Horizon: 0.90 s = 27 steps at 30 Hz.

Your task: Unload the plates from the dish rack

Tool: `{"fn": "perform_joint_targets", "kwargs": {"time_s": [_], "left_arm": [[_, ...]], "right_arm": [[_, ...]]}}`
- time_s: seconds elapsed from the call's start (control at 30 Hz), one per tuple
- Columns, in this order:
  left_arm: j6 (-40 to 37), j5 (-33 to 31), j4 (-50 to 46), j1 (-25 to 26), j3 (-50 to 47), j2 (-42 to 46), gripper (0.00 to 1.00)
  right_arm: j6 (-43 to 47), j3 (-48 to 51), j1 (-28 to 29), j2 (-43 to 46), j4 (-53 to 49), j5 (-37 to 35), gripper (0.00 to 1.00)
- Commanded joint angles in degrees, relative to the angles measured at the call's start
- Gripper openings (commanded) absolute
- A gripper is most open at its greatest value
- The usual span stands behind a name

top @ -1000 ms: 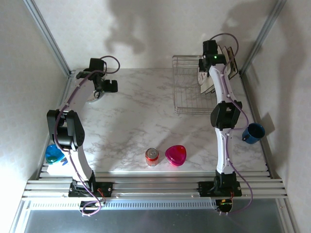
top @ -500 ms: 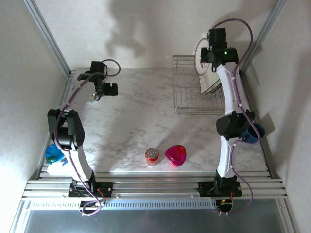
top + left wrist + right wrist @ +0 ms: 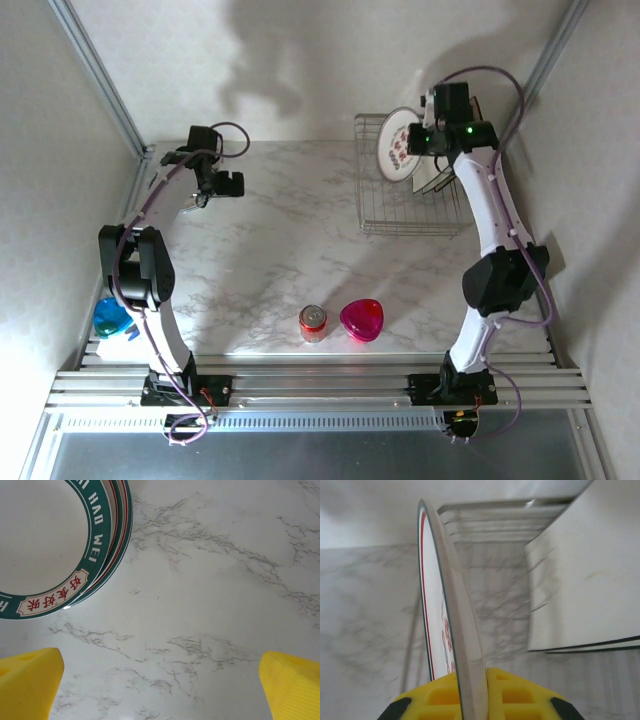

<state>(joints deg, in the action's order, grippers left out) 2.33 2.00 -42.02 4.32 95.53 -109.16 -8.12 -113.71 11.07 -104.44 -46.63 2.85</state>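
Far left of the dish rack [image 3: 395, 215], the left gripper [image 3: 160, 687] hangs with jaws wide apart over the marble table [image 3: 210, 595]. Its wrist view picks up a stack of green-rimmed plates [image 3: 55, 535] lying flat just beside it. Over the rack, the right gripper [image 3: 428, 140] is clamped on a round plate [image 3: 398, 145], seen edge-on and upright from the wrist, with square plates [image 3: 580, 575] leaning at the rack's right side.

Plate [image 3: 397, 145] over right-hand dish rack [image 3: 385, 210], stacked plates [image 3: 45, 535] far left, can [image 3: 313, 323] beside heart dish [image 3: 361, 319]
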Motion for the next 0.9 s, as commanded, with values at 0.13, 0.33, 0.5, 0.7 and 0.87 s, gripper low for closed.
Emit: {"fn": "perform_joint_targets", "kwargs": {"time_s": [0.13, 0.33, 0.5, 0.7, 0.87], "left_arm": [[0.05, 1.06, 0.85, 0.78, 0.28, 0.75, 1.00], [0.20, 1.89, 1.49, 0.80, 0.13, 1.06, 1.00], [0.31, 2.64, 2.01, 0.85, -0.21, 1.55, 1.00], [0.66, 8.19, 5.51, 0.94, -1.73, 3.48, 1.00], [2.69, 25.93, 14.08, 0.86, -4.98, 4.91, 1.00]], "right_arm": [[-15.85, 22.00, -0.35, 9.65, 29.81, 32.25, 0.00], [-31.39, 35.68, -0.40, 8.63, 53.71, 43.71, 0.00], [-38.03, 41.35, -0.26, 7.25, 64.40, 45.07, 0.00], [-39.54, 43.28, 0.05, 6.09, 66.76, 45.05, 0.00], [-39.90, 43.10, 0.19, 5.26, 67.17, 45.17, 0.00]]}}
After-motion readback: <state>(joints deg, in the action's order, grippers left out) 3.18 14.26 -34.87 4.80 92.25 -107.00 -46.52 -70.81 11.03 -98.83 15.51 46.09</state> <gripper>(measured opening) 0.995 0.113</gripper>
